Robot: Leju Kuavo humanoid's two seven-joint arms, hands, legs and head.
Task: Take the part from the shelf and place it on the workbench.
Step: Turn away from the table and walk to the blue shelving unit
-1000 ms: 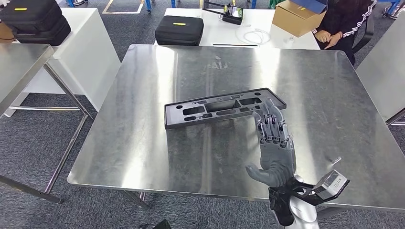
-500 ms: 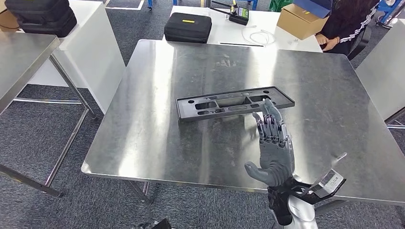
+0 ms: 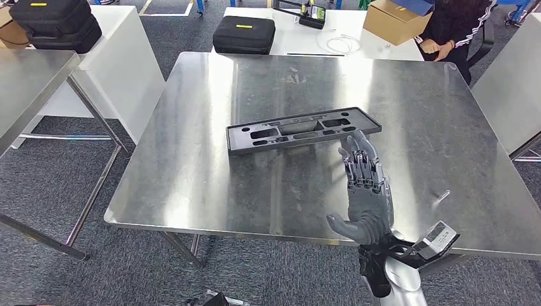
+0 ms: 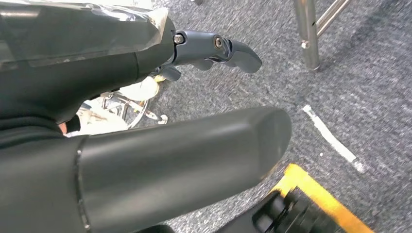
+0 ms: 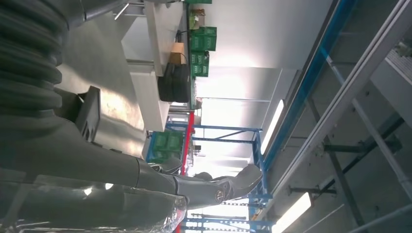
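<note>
So the right hand [image 3: 366, 191] had pulled back a bit, fingers spread and holding nothing, leaving the long black slotted plastic part [image 3: 303, 129] lying just past its fingertips on the shiny steel workbench [image 3: 191, 159], placement looked basically done.

the right hand [image 3: 365, 191] covers a strip of the workbench [image 3: 191, 159] just beside the near right end of the part [image 3: 303, 129]; whether the fingertips [image 3: 357, 141] touch the part cannot be told. the near right corner of the workbench is cut off by the picture's edge. in the right wrist view the part [image 5: 90, 112] shows as a dark end behind the ribbed cover. the left hand [image 4: 214, 51] is largely hidden by its own cover; its finger position cannot be told. the person [image 3: 450, 32] is cut off at the top edge. items on the white table [image 3: 306, 38] are too small to identify.
</note>
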